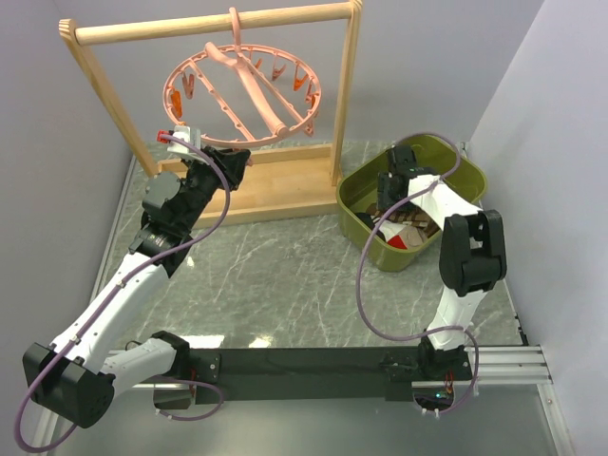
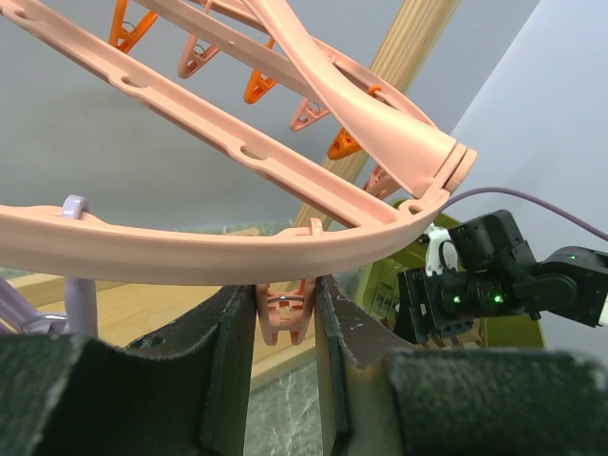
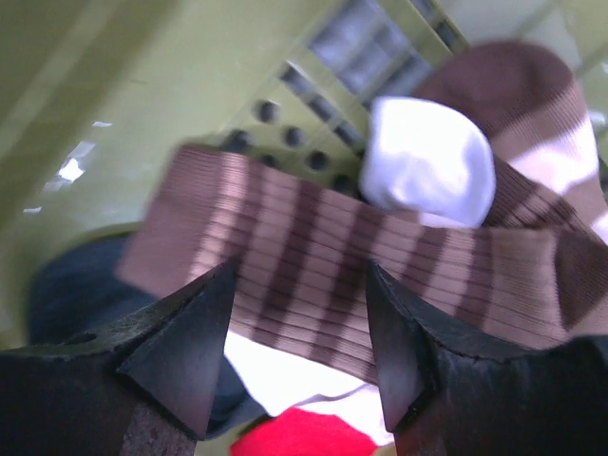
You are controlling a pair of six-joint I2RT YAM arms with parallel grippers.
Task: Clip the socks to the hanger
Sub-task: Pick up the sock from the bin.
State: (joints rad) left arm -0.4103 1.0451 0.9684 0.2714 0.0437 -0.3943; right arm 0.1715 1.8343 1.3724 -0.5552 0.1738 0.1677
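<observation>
Two arms, two totally different spots. The table (image 1: pixel 285 275) has loads of bare marble between the arms, with walls close on the left and right. The wooden rack (image 1: pixel 214 28) stands back left. The hanger (image 1: pixel 261 95) hangs from its bar by the hook, tilted, with the ring clear of both posts. The green bin (image 1: pixel 454 155) sits back right, just beside the rack's right post.

The overhead view only shows the left gripper (image 1: pixel 226 152) up under the near rim of the ring. Its wrist cam gives the detail: a pink clip (image 2: pixel 285 318) sits between the fingers (image 2: pixel 228 351). The gap is narrow, and the pads look to be against both sides of the clip.

The right gripper (image 3: pixel 299 285) is down in the bin, and from above its own wrist covers the fingers. On its wrist cam the jaws are spread wide, holding nothing, just over the brown striped socks (image 3: pixel 427 256) lying in the bin. A white bundle (image 3: pixel 427 157) pokes out beside them, and something red (image 3: pixel 285 442) shows at the bottom edge.
</observation>
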